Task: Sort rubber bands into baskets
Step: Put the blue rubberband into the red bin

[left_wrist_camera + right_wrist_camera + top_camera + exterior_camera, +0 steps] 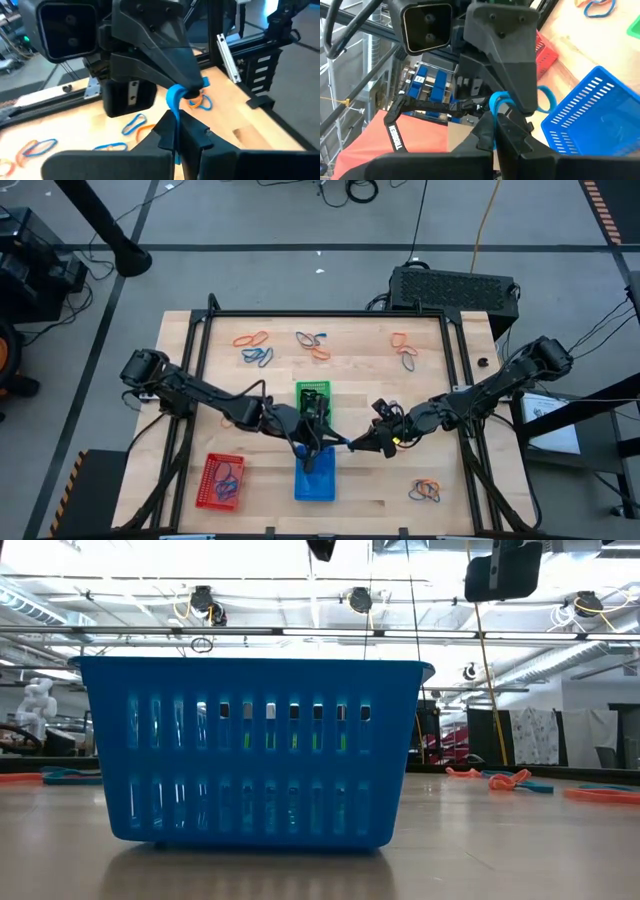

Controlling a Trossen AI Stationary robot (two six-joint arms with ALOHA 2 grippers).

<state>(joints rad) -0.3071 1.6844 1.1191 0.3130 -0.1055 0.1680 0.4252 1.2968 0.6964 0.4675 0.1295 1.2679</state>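
Table (400,480) first: most of the sorting is still to do, I'd say. Loose rubber bands (255,350) sit in clumps along the far side and one bunch near the right corner. The red basket (221,481) at near left already holds a few, the green basket (313,396) sits mid-table, and the blue basket (316,481) is near centre.

Right over the blue one, both arms meet. The left gripper (322,446) and right gripper (352,444) are each clamped tight on the same blue band (174,96), slack between them.

The overhead barely shows that band; the wrist cams show both pinches plainly. The low cam is mostly blue basket wall, but shows no bands inside through the slots, as far as I can tell
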